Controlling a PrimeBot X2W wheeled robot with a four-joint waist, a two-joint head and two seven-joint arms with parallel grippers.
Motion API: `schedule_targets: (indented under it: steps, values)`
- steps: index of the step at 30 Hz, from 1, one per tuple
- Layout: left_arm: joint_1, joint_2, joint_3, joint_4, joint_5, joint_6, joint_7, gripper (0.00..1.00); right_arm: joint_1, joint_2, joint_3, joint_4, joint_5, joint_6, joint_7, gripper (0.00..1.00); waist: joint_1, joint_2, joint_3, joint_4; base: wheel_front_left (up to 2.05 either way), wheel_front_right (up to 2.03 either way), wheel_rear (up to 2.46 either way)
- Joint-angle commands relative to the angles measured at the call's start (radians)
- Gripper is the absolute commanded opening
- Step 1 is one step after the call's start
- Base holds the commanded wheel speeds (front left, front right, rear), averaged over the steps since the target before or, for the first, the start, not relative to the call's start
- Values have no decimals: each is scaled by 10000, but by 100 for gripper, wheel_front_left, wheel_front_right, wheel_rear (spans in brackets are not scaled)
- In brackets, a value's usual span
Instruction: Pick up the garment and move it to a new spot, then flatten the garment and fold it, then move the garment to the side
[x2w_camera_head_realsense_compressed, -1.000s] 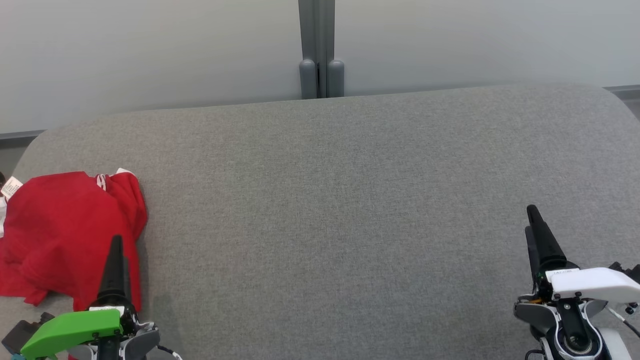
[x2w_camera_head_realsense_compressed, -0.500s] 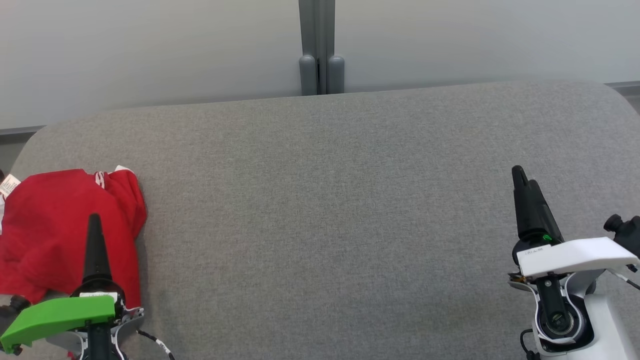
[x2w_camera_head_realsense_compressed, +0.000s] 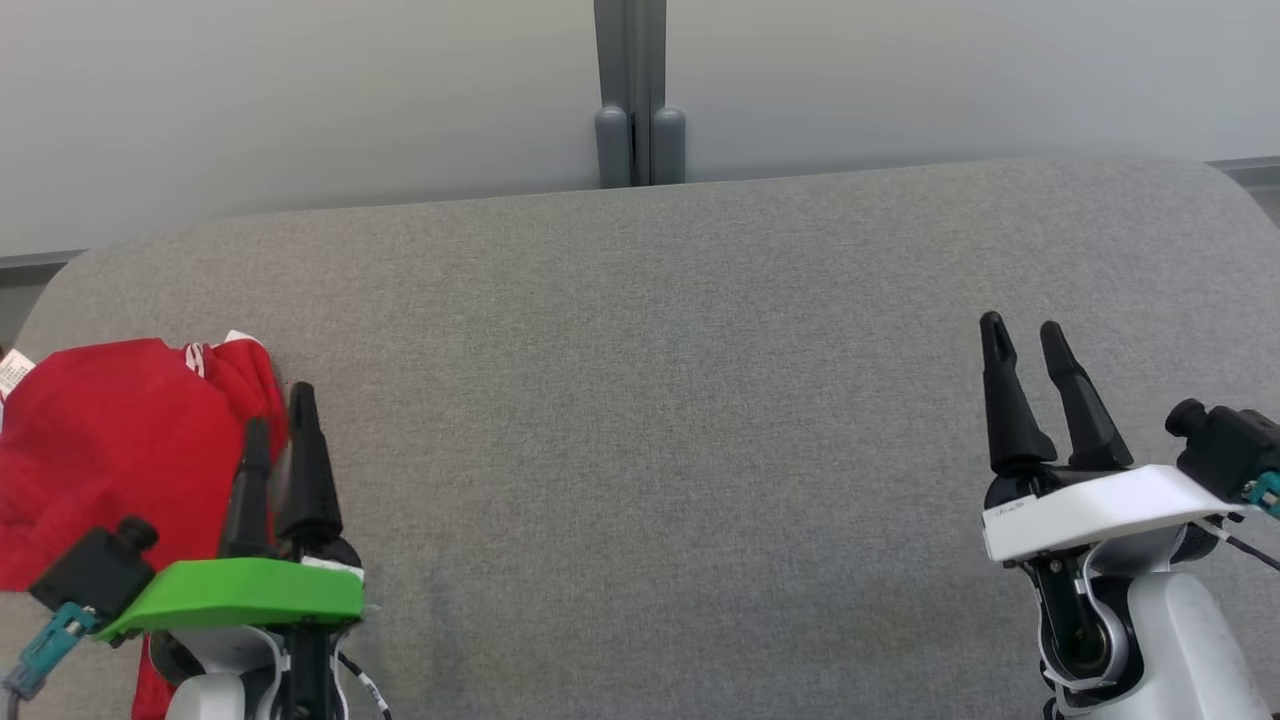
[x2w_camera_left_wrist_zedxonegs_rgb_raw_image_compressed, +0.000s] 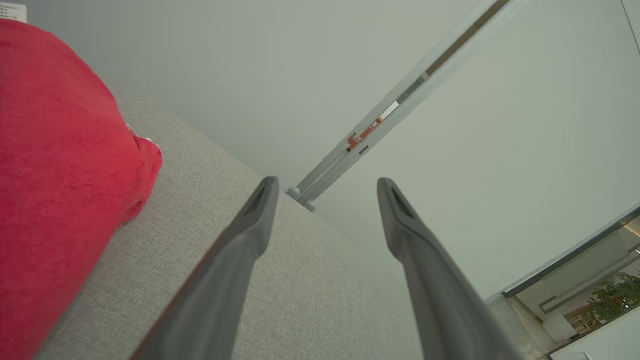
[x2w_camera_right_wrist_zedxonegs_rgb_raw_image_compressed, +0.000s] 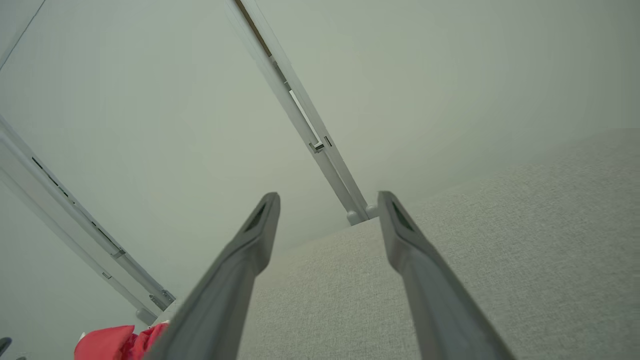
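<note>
A crumpled red garment (x2w_camera_head_realsense_compressed: 110, 450) with a white label lies at the far left of the grey fabric surface (x2w_camera_head_realsense_compressed: 650, 420). In the left wrist view the garment (x2w_camera_left_wrist_zedxonegs_rgb_raw_image_compressed: 55, 165) bulks at the left, beside the fingers. My left gripper (x2w_camera_head_realsense_compressed: 280, 410) hovers at the garment's right edge, open, nothing between its fingers (x2w_camera_left_wrist_zedxonegs_rgb_raw_image_compressed: 250, 235). My right gripper (x2w_camera_head_realsense_compressed: 1022, 335) is far off at the right, raised above the bare grey surface (x2w_camera_right_wrist_zedxonegs_rgb_raw_image_compressed: 500, 240), open and empty. A corner of the garment (x2w_camera_right_wrist_zedxonegs_rgb_raw_image_compressed: 117, 342) peeks into the right wrist view at the bottom left.
A pale wall (x2w_camera_head_realsense_compressed: 300, 100) with a grey vertical post (x2w_camera_head_realsense_compressed: 632, 90) runs behind the surface's far edge. The surface has rounded back corners, and its left edge lies just beyond the garment.
My left gripper has shifted right, from over the garment to its right edge, and turned so both fingers show apart. My right gripper has risen and moved left, likewise turning to show both fingers.
</note>
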Motion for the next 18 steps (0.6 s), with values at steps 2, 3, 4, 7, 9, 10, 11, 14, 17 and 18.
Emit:
schedule_targets:
  steps: [2,3,4,7,9,10,11,14,17,18]
  values:
    - [-45,73,-305,-222,864,91,-123,100,-124,-61,119,-78,-835,25,-153,100,-1,0,0,-13,0,0,0]
    - [-42,73,-406,-215,1142,108,-152,100,-123,-75,157,-67,-1049,25,-177,100,-1,0,1,-17,0,0,0]
    - [-36,75,-535,-184,1515,131,-184,100,-120,-99,197,-37,-1304,25,-212,100,-1,0,1,-22,0,0,0]
    - [-2,80,-834,-74,2350,262,-269,100,-124,-119,275,8,-1938,25,-295,100,-1,0,-2,-41,0,0,0]
    - [22,157,-1066,6,2854,416,-331,100,-115,-115,313,26,-2372,26,-358,100,-1,0,-4,-54,0,0,0]
    - [24,214,-1181,32,3066,490,-360,100,-113,-114,323,30,-2543,26,-384,100,-1,0,-5,-59,0,0,0]
    - [25,287,-1325,70,3293,592,-385,100,-109,-109,334,29,-2745,26,-417,100,-1,0,-6,-64,0,0,0]
    - [-14,495,-1731,201,3829,892,-476,100,-82,-93,352,54,-3236,27,-499,100,-1,0,-2,-74,0,0,0]
    - [-97,733,-2179,358,4304,1282,-559,100,-68,-60,326,90,-3698,26,-580,100,-1,0,6,-82,0,0,0]
    - [-134,783,-2289,380,4401,1394,-573,100,-55,-50,307,113,-3833,26,-599,100,-1,0,9,-85,0,0,0]
